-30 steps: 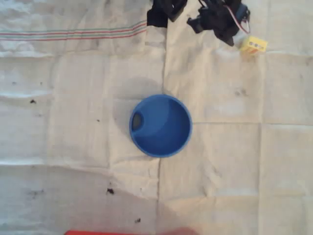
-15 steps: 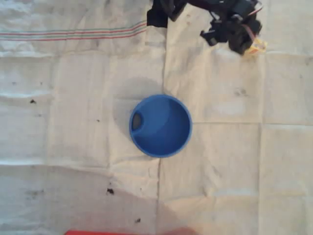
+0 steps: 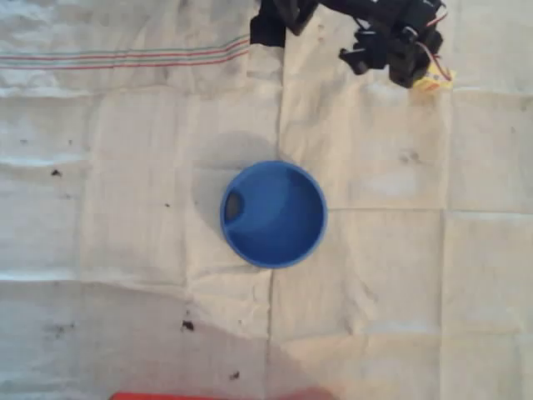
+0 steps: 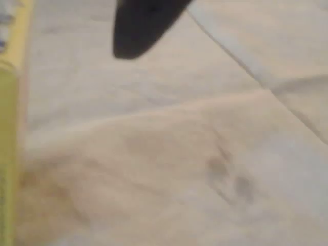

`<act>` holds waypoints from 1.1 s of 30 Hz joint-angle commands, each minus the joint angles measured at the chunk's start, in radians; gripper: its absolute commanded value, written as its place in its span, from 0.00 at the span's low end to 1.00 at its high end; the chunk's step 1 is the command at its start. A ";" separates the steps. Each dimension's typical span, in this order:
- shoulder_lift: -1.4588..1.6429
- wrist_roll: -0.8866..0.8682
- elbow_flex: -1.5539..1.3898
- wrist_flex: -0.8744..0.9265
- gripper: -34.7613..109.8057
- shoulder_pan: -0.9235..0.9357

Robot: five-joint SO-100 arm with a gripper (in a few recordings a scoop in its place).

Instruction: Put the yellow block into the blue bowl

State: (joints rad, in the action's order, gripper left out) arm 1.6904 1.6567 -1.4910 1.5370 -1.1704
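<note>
The blue bowl [image 3: 273,214] stands upright in the middle of the cloth in the overhead view, with a dark patch on its inner left wall. At the top right lies the yellow block [image 3: 435,81], only its lower right end showing from under my black gripper [image 3: 414,70], which hangs over it. In the wrist view the yellow block [image 4: 8,133] runs down the left edge, blurred and very close. One black fingertip [image 4: 137,28] points down from the top, apart from the block. The gripper looks open and holds nothing.
A creased white cloth [image 3: 125,250] with a striped band [image 3: 125,58] covers the table, dotted with small dark specks. A red thing [image 3: 216,395] lies along the bottom edge. The arm's black body [image 3: 283,17] sits at the top centre.
The gripper has swung right and slightly down, from beside the yellow block to over it, hiding most of the block. The bowl has not moved.
</note>
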 commanded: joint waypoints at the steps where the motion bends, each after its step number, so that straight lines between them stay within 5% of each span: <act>1: 0.006 -0.002 0.012 -0.026 0.41 -0.015; 20: -0.130 -0.003 0.017 -0.075 0.41 -0.037; 28: -0.147 -0.003 0.015 -0.178 0.22 -0.037; 33: -0.149 -0.021 0.014 -0.178 0.25 -0.038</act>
State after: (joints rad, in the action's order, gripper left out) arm 1.5217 1.6567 -1.4910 1.3714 -1.2026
